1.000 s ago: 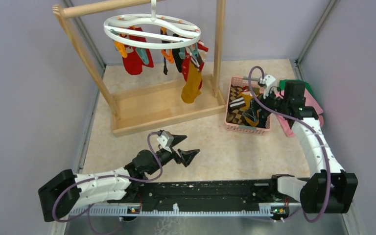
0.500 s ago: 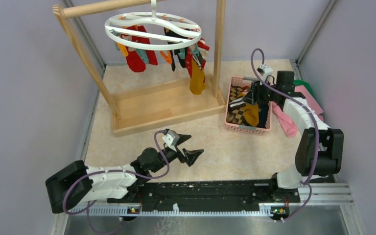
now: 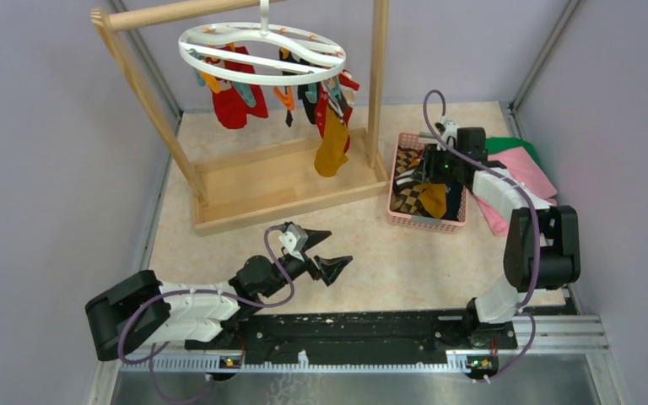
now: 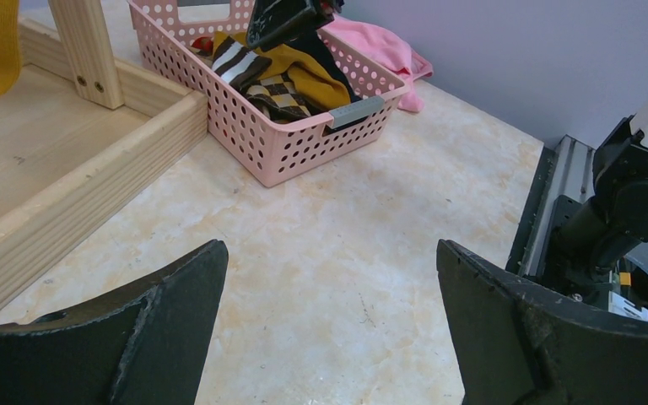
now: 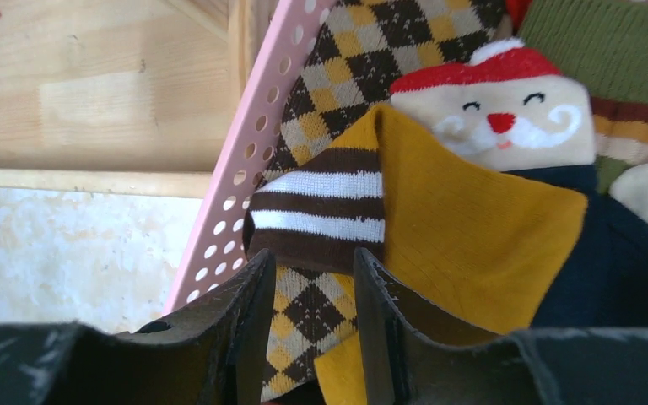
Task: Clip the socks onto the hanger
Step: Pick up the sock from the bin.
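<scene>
1. The hanger (image 3: 245, 26) hangs from the wooden rack (image 3: 278, 181) at the upper left of the overhead view. Several socks are already clipped under its ring: a red sock (image 3: 228, 105), a hanging mustard sock (image 3: 332, 152) that dangles lowest, and a few dark ones bunched between them.
2. I'd call the job partly done. The pink basket (image 3: 426, 224), right of centre and just beside the rack's base, holds a good heap: an argyle sock (image 5: 388, 34), a brown-and-white striped sock (image 5: 321, 211), a mustard sock (image 5: 472, 228), a Santa-face sock (image 5: 506, 110) and others underneath.
3. I can't count the free clips from here; they are too small and hidden among the hung socks.
4. My right gripper (image 5: 312, 261) is down in the basket, fingers drawn narrow with argyle cloth in the gap. I read that as closing in on the striped sock, though a mustard corner sits close by and may be caught too.
5. My left gripper (image 3: 337, 247) hovers over the bare table (image 3: 371, 287) at lower centre, fingers spread wide and holding nothing.
6. What's left, as I judge it: lift this sock out, carry it to a clip, then work through the rest of the basket.
</scene>
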Robot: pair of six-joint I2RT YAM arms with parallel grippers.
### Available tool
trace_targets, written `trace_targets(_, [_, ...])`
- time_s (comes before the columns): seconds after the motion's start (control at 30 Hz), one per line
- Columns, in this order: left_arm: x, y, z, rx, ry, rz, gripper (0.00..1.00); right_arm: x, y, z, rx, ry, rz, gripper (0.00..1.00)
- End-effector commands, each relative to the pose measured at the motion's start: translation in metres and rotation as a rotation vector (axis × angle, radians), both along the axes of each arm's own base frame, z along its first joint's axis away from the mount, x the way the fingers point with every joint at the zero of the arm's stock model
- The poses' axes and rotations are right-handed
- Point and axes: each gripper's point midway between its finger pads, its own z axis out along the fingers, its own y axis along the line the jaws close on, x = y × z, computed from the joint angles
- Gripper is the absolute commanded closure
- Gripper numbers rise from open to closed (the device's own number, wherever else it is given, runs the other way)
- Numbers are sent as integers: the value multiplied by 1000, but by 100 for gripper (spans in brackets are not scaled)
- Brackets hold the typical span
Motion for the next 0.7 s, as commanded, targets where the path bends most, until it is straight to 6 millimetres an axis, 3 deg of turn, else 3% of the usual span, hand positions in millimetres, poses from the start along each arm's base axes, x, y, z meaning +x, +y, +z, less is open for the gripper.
trace_targets(0.0, [0, 1, 17, -67, -32, -3, 2, 15, 4, -1, -20, -15, -44, 62])
trace_targets(0.17, [-1, 0, 17, -71, -28, -9, 2, 18, -6, -14, -88, -1, -84, 62])
trace_targets(0.4, [-1, -3, 17, -70, -29, -18, 2, 22, -11, -9, -142, -40, -96, 54])
trace_targets(0.5, [-1, -5, 18, -71, -30, -24, 2, 22, -10, -16, -147, -23, -95, 53])
trace_targets(0.67, [-2, -5, 18, -73, -27, -29, 2, 18, 3, -21, -92, -2, -37, 63])
